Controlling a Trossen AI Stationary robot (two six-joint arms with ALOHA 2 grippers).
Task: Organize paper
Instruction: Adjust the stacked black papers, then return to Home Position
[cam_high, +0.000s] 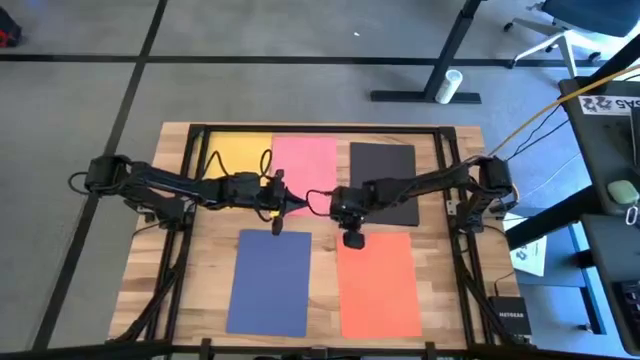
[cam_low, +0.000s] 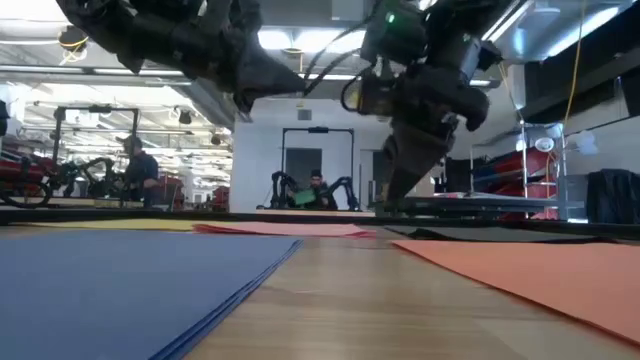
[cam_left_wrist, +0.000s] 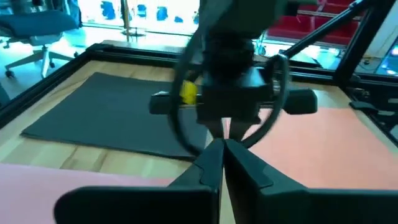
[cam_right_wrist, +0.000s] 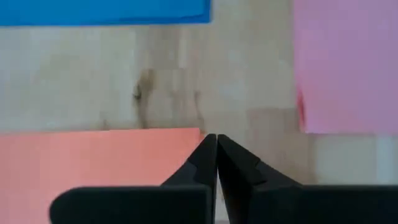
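Your right gripper (cam_high: 322, 203) hangs above the middle of the table (cam_high: 460, 300), its fingers pressed together with nothing between them. In its wrist view the tips sit just beside the top-right corner of the orange sheet (cam_high: 378, 284), above bare wood. I judge that this corner is the one to pick. To do it well, first spread the fingers, then come down low and flat, so one finger slides under the edge; a thin sheet lying flat is easy to miss or to crease.

From this gripper in the high view, the orange sheet lies at about 5 o'clock, the navy blue sheet (cam_high: 271, 282) at 7 o'clock, the pink sheet (cam_high: 303, 165) at 11 o'clock and the black sheet (cam_high: 382, 170) at 1 o'clock. The yellow sheet (cam_high: 238, 155) is further off at 10 o'clock, beside the pink one.

Your left gripper (cam_high: 296, 204) is also closed and empty. It points toward the right gripper from 9 o'clock and is very near to it. Keep the two arms apart when you go down, because they may collide.
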